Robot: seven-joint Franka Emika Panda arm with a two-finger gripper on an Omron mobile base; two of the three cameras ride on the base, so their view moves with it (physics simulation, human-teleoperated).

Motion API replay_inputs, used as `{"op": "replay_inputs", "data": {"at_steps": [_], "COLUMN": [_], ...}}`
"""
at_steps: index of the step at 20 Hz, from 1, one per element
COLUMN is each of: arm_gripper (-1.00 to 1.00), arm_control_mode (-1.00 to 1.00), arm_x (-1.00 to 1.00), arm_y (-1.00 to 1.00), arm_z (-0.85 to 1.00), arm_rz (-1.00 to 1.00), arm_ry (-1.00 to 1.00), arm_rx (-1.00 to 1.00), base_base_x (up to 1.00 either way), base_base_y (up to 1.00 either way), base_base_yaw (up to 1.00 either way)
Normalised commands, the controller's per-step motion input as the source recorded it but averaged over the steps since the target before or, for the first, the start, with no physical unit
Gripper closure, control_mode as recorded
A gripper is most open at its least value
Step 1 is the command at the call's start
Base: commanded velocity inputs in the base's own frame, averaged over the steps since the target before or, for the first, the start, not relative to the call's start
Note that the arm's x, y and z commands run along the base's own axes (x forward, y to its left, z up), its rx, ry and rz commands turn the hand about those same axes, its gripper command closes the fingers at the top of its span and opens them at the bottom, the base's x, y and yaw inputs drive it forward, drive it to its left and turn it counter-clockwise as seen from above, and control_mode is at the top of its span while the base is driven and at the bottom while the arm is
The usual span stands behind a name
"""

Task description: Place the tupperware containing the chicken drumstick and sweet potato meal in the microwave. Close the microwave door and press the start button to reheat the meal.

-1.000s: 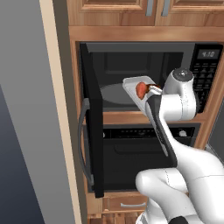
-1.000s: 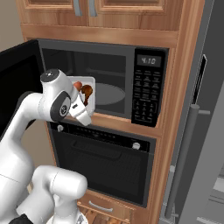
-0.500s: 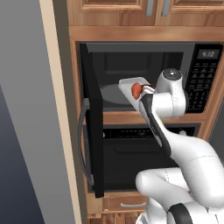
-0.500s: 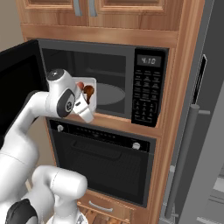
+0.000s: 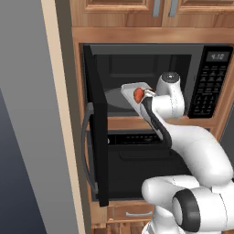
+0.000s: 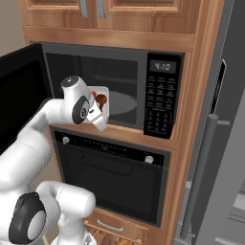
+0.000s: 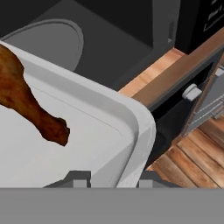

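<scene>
Compared with a second ago, the tupperware (image 5: 137, 93) has travelled deeper and leftward into the microwave (image 5: 155, 82) opening, carried by the arm. Left to right in the left base view: the microwave door (image 5: 93, 123) stands swung fully open with its grey bar handle (image 5: 87, 151) facing the camera, leaving the cavity free; the tray hangs in the doorway above the grey turntable (image 5: 116, 98), not yet resting on it; the gripper (image 5: 147, 95) holds the tray by its near rim, fingers clamped over the edge; the keypad (image 5: 206, 89) lies furthest right. In the hand view the chicken drumstick (image 7: 26, 103) lies on the tray floor, with the rim corner just ahead of the fingertips. Gripping one edge seems chosen so the far end can enter the cavity first. Judged from the left base view, the tray's long axis runs from the gripper inward towards the back left of the cavity.
</scene>
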Motion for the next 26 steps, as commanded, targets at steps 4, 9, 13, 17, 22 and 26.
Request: {"op": "replay_inputs", "data": {"at_steps": [4,9,13,17,22,26], "arm_gripper": [1.00,1.00,1.00,1.00,1.00,1.00], "arm_control_mode": [-1.00,-1.00,-1.00,-1.00,-1.00,-1.00], "arm_x": [0.54,0.45,0.49,0.55,0.53,0.47], "arm_y": [0.00,0.00,-0.02,-0.07,-0.09,-0.04], "arm_z": [0.00,0.00,-0.02,-0.11,-0.22,-0.24], "arm_rz": [0.00,0.00,0.00,0.00,0.00,0.00], "arm_ry": [0.00,0.00,0.00,0.02,0.04,0.01], "arm_rx": [0.00,0.00,-0.02,-0.05,-0.03,0.00], "base_base_x": [0.00,0.00,0.00,0.00,0.00,0.00], "base_base_y": [0.00,0.00,0.00,0.00,0.00,0.00], "base_base_yaw": [0.00,0.00,0.00,0.00,0.00,0.00]}}
